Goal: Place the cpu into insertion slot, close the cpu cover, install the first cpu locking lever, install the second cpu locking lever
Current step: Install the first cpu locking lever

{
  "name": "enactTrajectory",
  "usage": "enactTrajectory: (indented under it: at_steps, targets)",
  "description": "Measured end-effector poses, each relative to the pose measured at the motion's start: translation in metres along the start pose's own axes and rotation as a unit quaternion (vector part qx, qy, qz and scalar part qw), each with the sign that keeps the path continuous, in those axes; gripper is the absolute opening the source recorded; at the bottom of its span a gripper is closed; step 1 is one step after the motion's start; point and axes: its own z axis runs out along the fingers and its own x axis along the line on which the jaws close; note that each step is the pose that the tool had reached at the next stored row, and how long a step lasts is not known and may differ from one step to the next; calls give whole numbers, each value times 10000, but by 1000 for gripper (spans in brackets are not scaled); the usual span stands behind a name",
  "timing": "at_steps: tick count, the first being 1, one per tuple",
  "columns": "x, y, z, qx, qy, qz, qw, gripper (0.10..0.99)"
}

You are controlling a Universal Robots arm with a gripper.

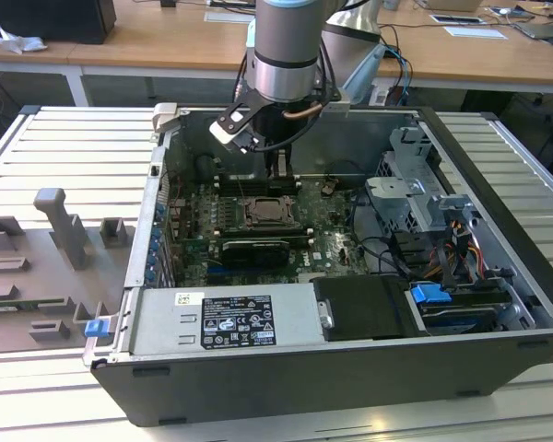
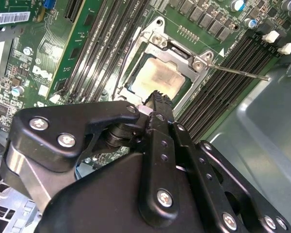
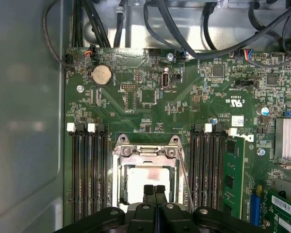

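Jaws are pressed together, nothing seen between them.

Exterior view: the gripper (image 1: pixel 278 170) hangs inside the case (image 1: pixel 258 387). Its tips are just above the slot (image 1: pixel 263 214), which sits mid-board (image 1: pixel 332 230), toward the case's far wall.

First wrist view: the cpu (image 3: pixel 148 174) lies flat in the slot. The cover (image 3: pixel 146 153) looks down over it, framing it. The closed tips sit over the cover's edge opposite its hinge bar; touching or just above, can't tell. A thin lever (image 3: pixel 185 179) runs along one side of the cover, between it and the memory slots (image 3: pixel 87 170), and looks unlatched.

Second wrist view: the cpu is square in the frame, with no corner riding up. The lever rod sticks out free over the memory slots, toward the case wall.

Judgement: you're at the cover/first-lever step.
- Work with the tips shut, as a pusher.
- Press on the metal frame only, never on the cpu face.
- Push straight down so the cover doesn't skew.
- Meet the lever near its free end, clear of the memory slots.
- Go slow, since the rod looks springy and could slip off the tips.
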Motion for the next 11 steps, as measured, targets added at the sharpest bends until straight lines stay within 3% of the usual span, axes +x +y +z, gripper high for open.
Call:
enactTrajectory:
  at_steps: [4, 7, 11]
  targets:
    - [0, -2, -17, 0, 0, 0, 10000, 106]
    - [1, -2, -119, 0, 0, 0, 10000, 106]
    - [1, -3, -179, 0, 0, 0, 10000, 106]
